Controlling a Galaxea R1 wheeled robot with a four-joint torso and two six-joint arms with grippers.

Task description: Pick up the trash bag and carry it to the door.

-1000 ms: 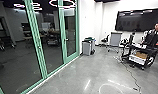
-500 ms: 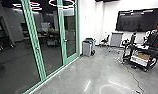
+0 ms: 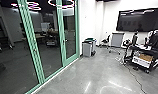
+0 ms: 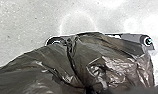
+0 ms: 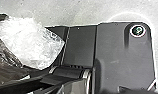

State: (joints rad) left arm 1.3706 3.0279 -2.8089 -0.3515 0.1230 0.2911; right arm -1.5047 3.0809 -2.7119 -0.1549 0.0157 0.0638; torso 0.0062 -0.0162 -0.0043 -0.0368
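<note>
Trash bag (image 4: pixel 77 60), crumpled, by left wrist camera; green-framed door (image 3: pixel 70 59) on left; cannot tell jaws' state.

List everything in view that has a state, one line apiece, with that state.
Trash bag: bulging, creased, gathered into folds.
Green-framed glass door: shut.
Wall screen: dark, apart from reflections.
Grey bin: upright.
Cart: loaded, a white box on it.
Person: standing by the cart.

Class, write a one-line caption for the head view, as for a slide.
Green-framed glass doors, a grey bin by a white wall, and a person at a cart.
</note>
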